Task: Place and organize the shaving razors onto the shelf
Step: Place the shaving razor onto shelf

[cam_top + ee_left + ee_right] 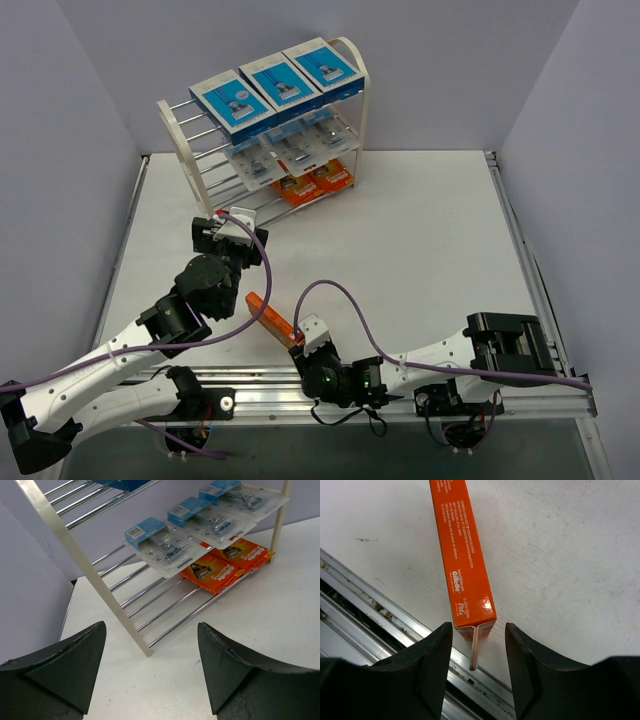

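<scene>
The shelf [185, 150] stands at the back left. Three blue boxes [278, 82] lie on its top tier, three clear blister packs [290, 148] on the tier below, and two orange packs [318, 184] on a lower tier. A third orange pack [272, 318] stands on its narrow edge near the front rail. My right gripper [479, 645] is open around the near end of this orange pack [460, 555], with a gap on both sides. My left gripper [150, 645] is open and empty over bare table, in front of the shelf's corner post [85, 565]. Beyond it lie the blister packs [200, 525] and orange packs [225, 565].
The aluminium front rail [380, 625] runs just under my right gripper's fingers. Purple cables [345, 310] loop above both arms. Grey walls close in the table at the left, back and right.
</scene>
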Motion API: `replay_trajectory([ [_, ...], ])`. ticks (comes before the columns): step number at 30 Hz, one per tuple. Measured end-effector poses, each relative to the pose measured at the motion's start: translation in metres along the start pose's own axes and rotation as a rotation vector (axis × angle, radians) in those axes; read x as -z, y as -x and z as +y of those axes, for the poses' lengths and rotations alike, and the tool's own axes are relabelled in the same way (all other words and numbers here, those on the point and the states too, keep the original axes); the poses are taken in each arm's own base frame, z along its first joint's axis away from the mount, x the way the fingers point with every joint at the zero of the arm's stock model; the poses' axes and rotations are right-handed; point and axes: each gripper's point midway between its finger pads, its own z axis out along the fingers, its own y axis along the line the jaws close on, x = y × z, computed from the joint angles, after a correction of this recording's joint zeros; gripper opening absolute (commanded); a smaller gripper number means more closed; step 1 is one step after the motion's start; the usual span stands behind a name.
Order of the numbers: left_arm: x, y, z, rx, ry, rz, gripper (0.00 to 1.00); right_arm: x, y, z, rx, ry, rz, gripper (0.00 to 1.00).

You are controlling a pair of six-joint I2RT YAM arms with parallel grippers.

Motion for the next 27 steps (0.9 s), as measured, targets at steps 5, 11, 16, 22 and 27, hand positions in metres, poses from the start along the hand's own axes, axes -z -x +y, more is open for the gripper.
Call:
replay_trajectory([
  [5,0.0,0.0,0.0,-0.001,0.0,0.0,0.83,-0.001,-0.005,0.0,0.005,-0.002,0.012,0.45],
  [11,0.0,-0.001,0.0,-0.001,-0.002,0.001,0.83,-0.002,-0.006,0.001,-0.005,-0.001,0.014,0.42],
  [16,0.0,-0.002,-0.001,-0.004,-0.006,0.002,0.83,-0.004,-0.012,0.001,0.002,-0.004,0.023,0.37],
  [22,0.0,-0.002,-0.002,-0.004,-0.008,0.002,0.83,-0.005,-0.013,0.002,0.001,-0.004,0.026,0.09],
  [27,0.001,-0.001,-0.001,0.0,-0.007,-0.002,0.83,0.001,-0.005,0.0,-0.025,0.008,0.009,0.0],
])
